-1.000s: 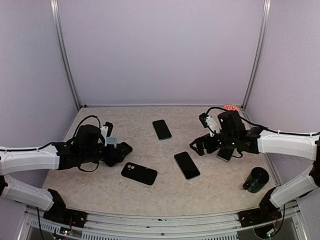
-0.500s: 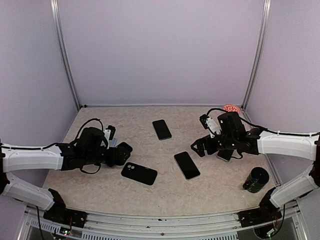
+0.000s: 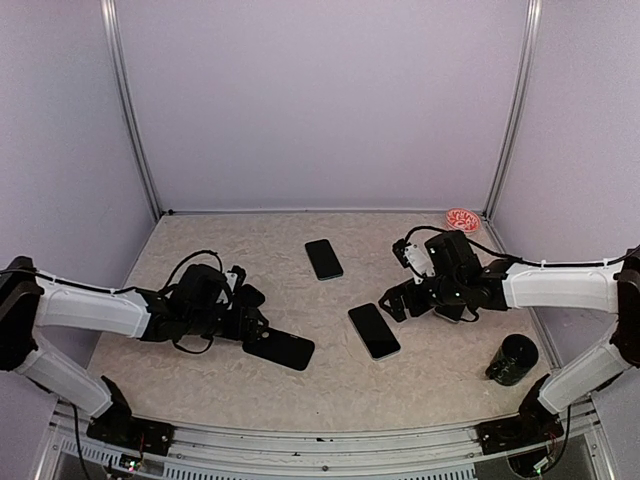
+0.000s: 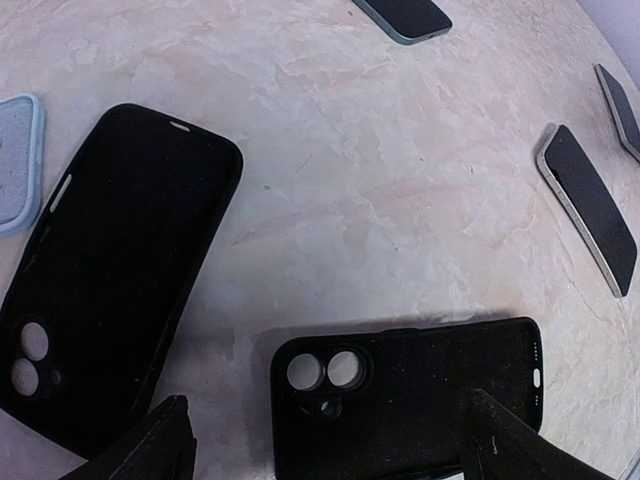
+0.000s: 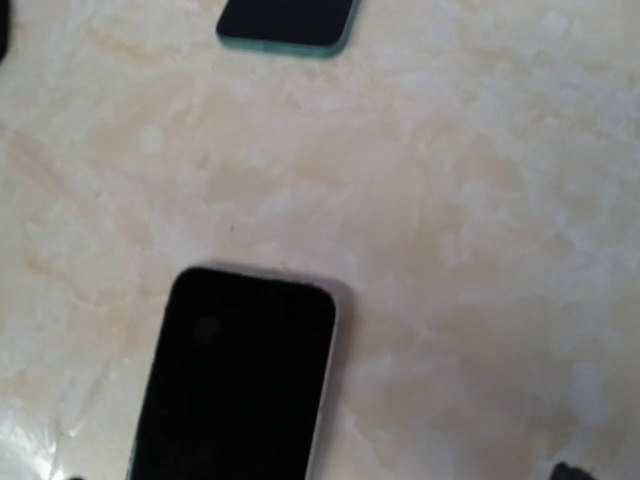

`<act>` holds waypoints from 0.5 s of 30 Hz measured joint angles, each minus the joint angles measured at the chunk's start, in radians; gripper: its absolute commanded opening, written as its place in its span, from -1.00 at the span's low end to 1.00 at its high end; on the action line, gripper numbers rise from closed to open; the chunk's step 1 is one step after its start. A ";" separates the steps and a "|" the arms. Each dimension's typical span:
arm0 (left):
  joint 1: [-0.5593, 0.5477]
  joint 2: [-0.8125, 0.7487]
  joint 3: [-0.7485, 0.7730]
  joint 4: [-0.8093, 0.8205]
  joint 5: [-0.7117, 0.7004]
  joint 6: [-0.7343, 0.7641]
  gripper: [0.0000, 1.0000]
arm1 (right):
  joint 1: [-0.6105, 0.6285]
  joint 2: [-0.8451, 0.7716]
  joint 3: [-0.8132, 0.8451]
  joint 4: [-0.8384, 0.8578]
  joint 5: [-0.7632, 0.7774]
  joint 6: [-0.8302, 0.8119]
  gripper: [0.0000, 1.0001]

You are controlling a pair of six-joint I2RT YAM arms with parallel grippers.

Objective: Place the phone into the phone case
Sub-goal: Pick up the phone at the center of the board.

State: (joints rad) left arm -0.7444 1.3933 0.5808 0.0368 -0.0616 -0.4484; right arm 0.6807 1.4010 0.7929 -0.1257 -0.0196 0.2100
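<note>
A black phone case [image 4: 410, 385] lies open side up, camera holes to the left, just under my left gripper [image 4: 325, 445]. The jaws stand wide open above it, one finger [image 4: 150, 445] left of the case, the other over its right part. From above, the left gripper [image 3: 256, 322] covers the left end of the case [image 3: 285, 349]. A phone [image 5: 235, 375] with a pale rim lies screen up below my open right gripper [image 5: 320, 475], whose tips barely show. In the top view this phone [image 3: 373, 330] is just left of the right gripper [image 3: 396, 298].
A second black case [image 4: 110, 270] lies open side up behind the gripper, with a light blue case [image 4: 15, 160] beyond it. Another phone [image 3: 323, 258] lies farther back, and one [image 3: 450, 312] under the right arm. A black cylinder [image 3: 513, 360] stands front right.
My left gripper has moved right and forward until it is over the case's left end. The right gripper has shifted slightly down toward the phone.
</note>
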 measured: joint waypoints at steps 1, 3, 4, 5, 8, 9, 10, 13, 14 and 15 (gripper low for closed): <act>-0.002 0.008 0.000 0.006 0.003 0.000 0.79 | 0.005 0.012 0.000 0.001 0.001 0.000 0.99; -0.005 0.019 0.000 0.016 0.009 0.000 0.80 | 0.017 0.038 0.000 0.001 0.007 0.001 0.99; -0.006 0.024 0.000 0.024 0.012 0.000 0.82 | 0.026 0.052 0.000 0.001 0.015 0.002 0.99; -0.008 0.027 0.000 0.030 0.014 0.000 0.85 | 0.033 0.064 0.000 0.001 0.019 0.002 0.99; -0.013 0.037 0.000 0.052 0.025 0.000 0.95 | 0.066 0.107 0.001 0.000 0.042 0.008 0.99; -0.015 0.040 0.000 0.058 0.027 0.000 0.97 | 0.077 0.119 0.001 -0.001 0.050 0.012 0.99; -0.017 0.043 0.000 0.063 0.028 0.000 0.98 | 0.088 0.132 0.003 -0.004 0.058 0.015 0.99; -0.028 0.049 0.000 0.075 0.028 0.000 0.98 | 0.116 0.165 0.011 -0.013 0.081 0.025 0.99; -0.032 0.050 0.000 0.077 0.028 0.000 0.98 | 0.122 0.171 0.013 -0.014 0.087 0.029 0.99; -0.033 0.050 0.000 0.080 0.028 0.000 0.98 | 0.127 0.176 0.015 -0.016 0.093 0.034 0.99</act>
State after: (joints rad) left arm -0.7776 1.4429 0.5808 0.1165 -0.0338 -0.4488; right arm 0.8082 1.5768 0.8078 -0.1413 0.0734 0.2436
